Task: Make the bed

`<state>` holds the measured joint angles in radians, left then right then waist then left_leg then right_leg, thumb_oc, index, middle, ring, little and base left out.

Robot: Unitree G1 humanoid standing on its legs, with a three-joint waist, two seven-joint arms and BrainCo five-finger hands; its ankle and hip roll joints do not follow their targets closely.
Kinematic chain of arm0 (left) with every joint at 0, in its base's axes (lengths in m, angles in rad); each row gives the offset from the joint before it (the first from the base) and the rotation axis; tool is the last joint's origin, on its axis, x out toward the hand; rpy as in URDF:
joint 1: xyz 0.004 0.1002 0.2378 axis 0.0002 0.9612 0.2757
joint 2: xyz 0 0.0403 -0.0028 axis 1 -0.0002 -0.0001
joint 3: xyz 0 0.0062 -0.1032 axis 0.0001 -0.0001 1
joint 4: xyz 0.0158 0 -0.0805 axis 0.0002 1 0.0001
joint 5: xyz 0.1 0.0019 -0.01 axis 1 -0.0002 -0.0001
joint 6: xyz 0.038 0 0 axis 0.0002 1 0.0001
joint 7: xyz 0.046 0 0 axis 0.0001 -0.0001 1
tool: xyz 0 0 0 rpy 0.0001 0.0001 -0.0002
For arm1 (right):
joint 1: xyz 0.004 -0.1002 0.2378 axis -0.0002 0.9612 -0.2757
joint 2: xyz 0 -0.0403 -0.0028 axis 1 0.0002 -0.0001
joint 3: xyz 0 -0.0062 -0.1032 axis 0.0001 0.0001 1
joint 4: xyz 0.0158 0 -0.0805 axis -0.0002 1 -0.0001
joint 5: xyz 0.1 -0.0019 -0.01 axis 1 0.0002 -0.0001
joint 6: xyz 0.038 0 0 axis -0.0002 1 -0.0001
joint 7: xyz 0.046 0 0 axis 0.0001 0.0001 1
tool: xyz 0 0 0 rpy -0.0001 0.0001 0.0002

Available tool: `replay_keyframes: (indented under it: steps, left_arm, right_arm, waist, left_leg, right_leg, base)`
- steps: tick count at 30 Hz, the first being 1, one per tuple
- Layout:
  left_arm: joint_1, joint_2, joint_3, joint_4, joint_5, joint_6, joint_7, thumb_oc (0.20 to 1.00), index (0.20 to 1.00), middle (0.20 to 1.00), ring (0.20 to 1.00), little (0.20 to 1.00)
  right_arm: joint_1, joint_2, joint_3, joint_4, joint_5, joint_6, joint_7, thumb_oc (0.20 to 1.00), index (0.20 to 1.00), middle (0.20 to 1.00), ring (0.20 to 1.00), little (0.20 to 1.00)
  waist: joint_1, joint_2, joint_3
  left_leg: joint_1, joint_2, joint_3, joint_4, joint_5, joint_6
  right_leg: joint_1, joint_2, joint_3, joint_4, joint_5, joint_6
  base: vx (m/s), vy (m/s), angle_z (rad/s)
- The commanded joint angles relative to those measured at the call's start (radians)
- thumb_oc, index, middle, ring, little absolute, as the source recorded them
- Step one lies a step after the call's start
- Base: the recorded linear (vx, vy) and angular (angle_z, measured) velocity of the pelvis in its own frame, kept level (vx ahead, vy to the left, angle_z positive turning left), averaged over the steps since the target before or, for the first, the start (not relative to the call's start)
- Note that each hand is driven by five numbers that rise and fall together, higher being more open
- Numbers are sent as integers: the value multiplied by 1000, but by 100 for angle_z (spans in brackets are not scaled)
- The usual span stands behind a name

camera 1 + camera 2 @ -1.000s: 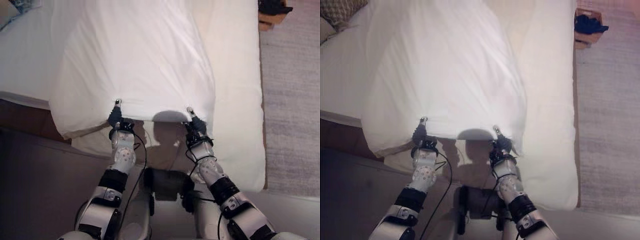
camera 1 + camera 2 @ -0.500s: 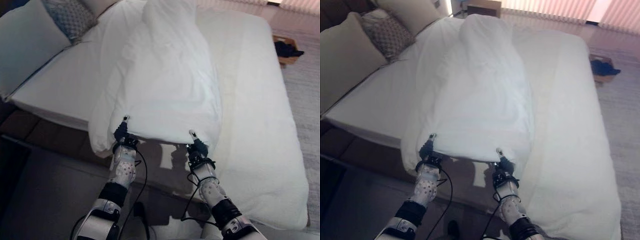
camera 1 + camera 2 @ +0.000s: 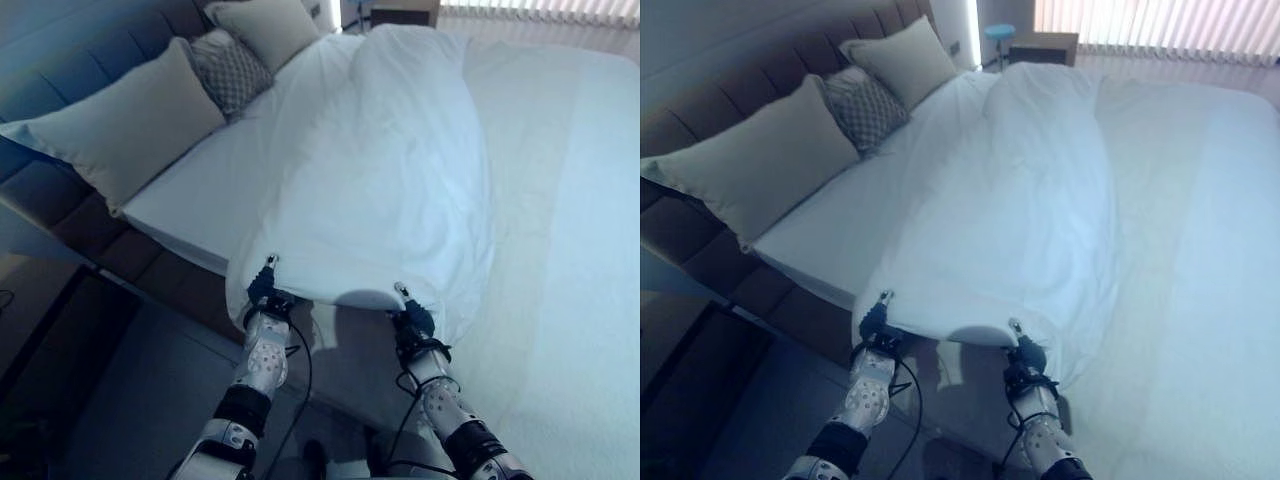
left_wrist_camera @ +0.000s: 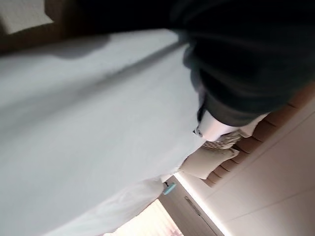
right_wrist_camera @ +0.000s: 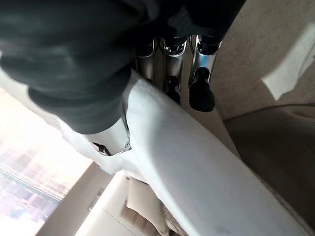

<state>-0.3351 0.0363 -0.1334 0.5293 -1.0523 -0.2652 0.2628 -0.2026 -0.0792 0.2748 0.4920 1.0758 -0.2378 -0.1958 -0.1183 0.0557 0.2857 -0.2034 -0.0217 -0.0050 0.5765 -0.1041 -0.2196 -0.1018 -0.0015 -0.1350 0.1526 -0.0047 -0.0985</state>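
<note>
A white duvet (image 3: 390, 180) lies bunched in a long strip down the middle of the bed, over the pale sheet (image 3: 570, 220). Its near edge is held up off the bed's side. My left hand (image 3: 264, 291) grips that edge at its left corner, and my right hand (image 3: 412, 316) grips it about a forearm's length to the right. In the right wrist view the fingers (image 5: 202, 73) curl under the duvet's hem (image 5: 197, 167) with the thumb on its other face. In the left wrist view the duvet (image 4: 88, 123) spreads out past my left hand (image 4: 216, 129).
At the head of the bed, on the left, lean a large cream pillow (image 3: 130, 125), a patterned cushion (image 3: 228, 70) and another cream pillow (image 3: 270, 25) against a padded headboard (image 3: 730, 70). A nightstand (image 3: 1045, 45) and blinds (image 3: 1160, 25) stand beyond. Dark floor (image 3: 130, 390) runs along the bed's side.
The camera has tilted up, so the pillows and headboard have come into view. Both hands keep their hold on the duvet's near edge.
</note>
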Motion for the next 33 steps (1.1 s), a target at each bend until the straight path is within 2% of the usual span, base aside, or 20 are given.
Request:
replay_keyframes:
  steps: [1,4,6,8,9,10,11,13,14,16,17,18,20,21,22,23,24,26,31,33]
  left_arm:
    - [-33,143,129,-35,-2,-122,-1,200,200,200,200,200]
    - [-30,154,130,-31,-2,-122,10,200,200,200,200,200]
    - [-38,170,147,-20,-9,-134,31,200,200,200,200,200]
    - [-33,184,162,-18,-11,-133,31,200,200,200,200,200]
    - [-26,185,166,-32,-16,-136,28,200,200,200,200,200]
    - [-27,185,166,-32,-16,-136,28,200,200,200,200,200]
    - [-10,185,166,-44,-6,-129,19,200,200,200,200,200]
    - [1,191,173,-68,4,-133,20,200,200,200,200,200]
    - [1,191,173,-69,4,-133,21,200,200,200,200,200]
    - [14,215,206,-64,17,-151,44,200,200,200,200,200]
    - [13,215,206,-63,17,-151,44,200,200,200,200,200]
    - [28,219,226,-91,8,-163,53,200,200,200,200,200]
    - [19,222,229,-88,1,-164,49,200,200,200,200,200]
    - [11,227,239,-110,1,-175,43,200,200,200,200,200]
    - [11,227,239,-111,2,-175,44,200,200,200,200,200]
    - [13,242,256,-132,8,-185,47,200,200,200,200,200]
    - [13,242,256,-132,8,-185,47,200,200,200,200,200]
    - [11,243,268,-186,10,-207,55,200,200,200,200,200]
    - [36,232,275,-310,44,-225,63,200,200,200,200,200]
    - [102,192,342,-422,35,-257,37,200,200,200,200,200]
  right_arm:
    - [17,-34,-107,-14,46,-73,-13,200,200,200,200,200]
    - [7,-25,-95,0,39,-67,-26,200,200,200,200,200]
    - [-27,-10,-76,24,26,-56,-39,200,200,200,200,200]
    - [-48,-9,-71,35,12,-43,-44,200,200,200,200,200]
    - [-59,-7,-65,35,4,-30,-38,200,200,200,200,200]
    - [-60,-7,-65,35,4,-30,-38,200,200,200,200,200]
    - [-56,-10,-44,32,-47,4,-27,200,200,200,200,200]
    - [-50,2,-40,17,-53,10,-31,200,200,200,200,200]
    - [-51,2,-40,16,-53,10,-31,200,200,200,200,200]
    - [-69,52,14,40,-55,21,-13,200,200,200,200,200]
    - [-70,52,14,40,-55,21,-13,200,200,200,200,200]
    - [-71,63,54,29,-54,36,8,200,200,200,200,200]
    - [-80,69,72,24,-46,37,23,200,200,200,200,200]
    - [-107,73,119,5,-41,35,48,200,200,200,200,200]
    - [-106,73,120,5,-41,35,48,200,200,200,200,200]
    - [-127,72,152,-17,-46,30,64,200,200,200,200,200]
    - [-128,73,153,-17,-46,30,64,200,200,200,200,200]
    - [-161,69,187,-59,-47,12,75,200,200,200,200,200]
    - [-178,44,201,-152,-52,-13,76,200,200,200,200,200]
    - [-196,10,221,-252,-90,-21,133,200,200,200,200,200]
  waist:
    - [27,-57,-57]
    - [48,-70,-79]
    - [74,-60,-98]
    - [92,-46,-116]
    - [96,-46,-120]
    - [98,-46,-122]
    - [97,-64,-130]
    - [110,-75,-114]
    - [113,-76,-115]
    - [159,-69,-85]
    - [157,-69,-86]
    - [163,-57,-84]
    - [165,-55,-85]
    - [187,-57,-83]
    - [184,-57,-80]
    - [196,-66,-84]
    - [196,-66,-82]
    - [209,-89,-85]
    - [222,-101,-82]
    - [273,-95,-45]
  left_leg:
    - [52,51,53,-175,77,145]
    - [64,116,-18,-302,100,155]
    - [74,221,-180,-457,209,119]
    - [75,217,-249,-482,214,86]
    - [90,183,-264,-456,160,87]
    - [85,182,-263,-455,162,88]
    - [118,137,-206,-457,87,96]
    - [120,96,-150,-441,59,131]
    - [119,96,-147,-441,59,131]
    - [156,78,-65,-483,63,161]
    - [154,77,-67,-486,67,162]
    - [171,66,-36,-534,89,170]
    - [179,58,-24,-555,103,170]
    - [194,33,8,-582,118,158]
    - [197,33,6,-584,118,157]
    - [208,7,21,-596,125,148]
    - [211,7,21,-596,124,148]
    - [216,-42,27,-581,123,144]
    - [183,-71,18,-485,97,134]
    - [104,-88,-67,-321,92,100]
  right_leg:
    - [23,-70,78,48,-83,148]
    - [13,-92,128,65,-92,166]
    - [18,-121,221,84,-113,193]
    - [27,-152,265,73,-104,217]
    - [31,-181,289,75,-100,232]
    - [28,-181,290,72,-96,233]
    - [36,-264,292,70,-5,271]
    - [-24,-294,286,117,127,243]
    - [-26,-294,289,118,128,243]
    - [-68,-333,93,132,187,232]
    - [-68,-334,92,128,191,232]
    - [-50,-287,3,141,119,226]
    - [-45,-250,-26,135,87,221]
    - [-15,-202,-154,130,28,211]
    - [-11,-202,-156,130,26,211]
    - [9,-128,-204,109,-22,199]
    - [12,-128,-204,109,-23,198]
    - [30,-40,-193,61,-51,190]
    - [61,-15,-118,0,-54,147]
    - [84,-30,-88,-20,-59,135]
  base:
    - [310,251,-18]
    - [271,261,-41]
    - [344,597,-62]
    - [284,691,-64]
    - [122,426,-74]
    - [150,741,-85]
    - [97,728,-61]
    - [40,667,-82]
    - [-63,578,-75]
    - [-72,569,-33]
    - [-39,505,-71]
    - [-17,325,-72]
    - [-4,408,-25]
    - [6,361,11]
    - [20,378,-9]
    - [22,140,-27]
    - [29,264,-6]
    - [9,156,37]
    - [-6,70,9]
    - [-20,132,11]
